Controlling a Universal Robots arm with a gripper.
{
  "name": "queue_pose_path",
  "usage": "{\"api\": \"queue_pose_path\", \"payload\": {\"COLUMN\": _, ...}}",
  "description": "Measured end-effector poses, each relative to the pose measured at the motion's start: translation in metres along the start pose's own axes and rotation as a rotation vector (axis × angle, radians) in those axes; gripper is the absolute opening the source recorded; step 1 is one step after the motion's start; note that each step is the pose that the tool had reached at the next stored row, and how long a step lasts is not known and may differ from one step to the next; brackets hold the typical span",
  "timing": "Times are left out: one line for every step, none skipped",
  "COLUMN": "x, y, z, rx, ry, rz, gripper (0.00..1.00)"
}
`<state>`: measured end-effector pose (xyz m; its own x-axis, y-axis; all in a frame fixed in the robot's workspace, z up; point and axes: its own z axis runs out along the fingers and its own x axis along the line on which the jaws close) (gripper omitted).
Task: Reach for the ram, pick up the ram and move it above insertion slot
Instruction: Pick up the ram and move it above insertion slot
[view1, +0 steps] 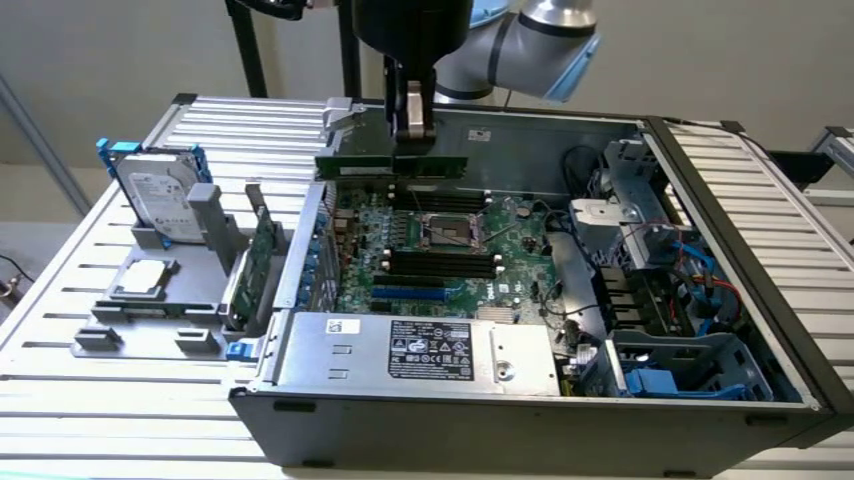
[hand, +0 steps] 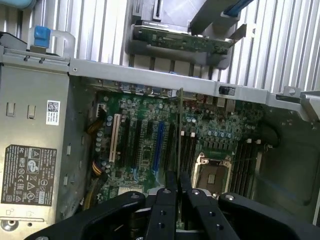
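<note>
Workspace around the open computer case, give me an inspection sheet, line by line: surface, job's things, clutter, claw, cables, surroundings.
Surface: slatted metal table, carrying an open computer case.
Job's things: ram held level above the motherboard, over the case's far side; black slots lie lower, beside the processor socket.
Clutter: hard drive in a blue frame, green card and a grey holder at the exterior view's left, outside the case.
Claw: claw shut on the ram's top edge.
Cables: black and blue wires inside the case, at the exterior view's right.
Surroundings: plain wall, black poles behind the table.
</note>
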<state>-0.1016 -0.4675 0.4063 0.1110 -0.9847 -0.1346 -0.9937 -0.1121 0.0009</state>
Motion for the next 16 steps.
{"api": "queue_pose_path", "payload": {"x": -0.001, "y": -0.0024, "z": 0.0002, "rx": -0.0002, "ry": 0.0019, "rz": 0.0, "gripper": 0.13}}
{"api": "queue_pose_path", "payload": {"x": -0.002, "y": -0.0048, "z": 0.0005, "rx": -0.0003, "ry": 0.0033, "rz": 0.001, "gripper": 0.13}}
{"api": "queue_pose_path", "payload": {"x": -0.003, "y": -0.0073, "z": 0.0007, "rx": -0.0003, "ry": 0.0042, "rz": 0.001, "gripper": 0.13}}
{"api": "queue_pose_path", "payload": {"x": -0.004, "y": -0.0099, "z": 0.001, "rx": -0.0001, "ry": 0.0046, "rz": 0.003, "gripper": 0.13}}
{"api": "queue_pose_path", "payload": {"x": -0.005, "y": -0.0123, "z": 0.0012, "rx": 0.0001, "ry": 0.0049, "rz": 0.005, "gripper": 0.13}}
{"api": "queue_pose_path", "payload": {"x": -0.005, "y": -0.0145, "z": 0.0014, "rx": 0.0004, "ry": 0.0051, "rz": 0.007, "gripper": 0.13}}
{"api": "queue_pose_path", "payload": {"x": -0.006, "y": -0.0165, "z": 0.0017, "rx": 0.0008, "ry": 0.0053, "rz": 0.011, "gripper": 0.13}}
{"api": "queue_pose_path", "payload": {"x": -0.007, "y": -0.0182, "z": 0.0021, "rx": 0.0013, "ry": 0.0053, "rz": 0.014, "gripper": 0.13}}
{"api": "queue_pose_path", "payload": {"x": -0.007, "y": -0.0199, "z": 0.0024, "rx": 0.0019, "ry": 0.0054, "rz": 0.019, "gripper": 0.13}}
{"api": "queue_pose_path", "payload": {"x": -0.007, "y": -0.0213, "z": 0.0028, "rx": 0.0026, "ry": 0.0054, "rz": 0.024, "gripper": 0.13}}
{"api": "queue_pose_path", "payload": {"x": -0.008, "y": -0.0227, "z": 0.0031, "rx": 0.0033, "ry": 0.0054, "rz": 0.03, "gripper": 0.13}}
{"api": "queue_pose_path", "payload": {"x": -0.008, "y": -0.024, "z": 0.0035, "rx": 0.0041, "ry": 0.0054, "rz": 0.035, "gripper": 0.13}}
{"api": "queue_pose_path", "payload": {"x": -0.008, "y": -0.0253, "z": 0.0039, "rx": 0.0049, "ry": 0.0054, "rz": 0.041, "gripper": 0.13}}
{"api": "queue_pose_path", "payload": {"x": -0.009, "y": -0.0266, "z": 0.0044, "rx": 0.0057, "ry": 0.0053, "rz": 0.047, "gripper": 0.13}}
{"api": "queue_pose_path", "payload": {"x": -0.009, "y": -0.0278, "z": 0.0048, "rx": 0.0065, "ry": 0.0053, "rz": 0.053, "gripper": 0.13}}
{"api": "queue_pose_path", "payload": {"x": -0.009, "y": -0.029, "z": 0.0052, "rx": 0.0072, "ry": 0.0053, "rz": 0.059, "gripper": 0.13}}
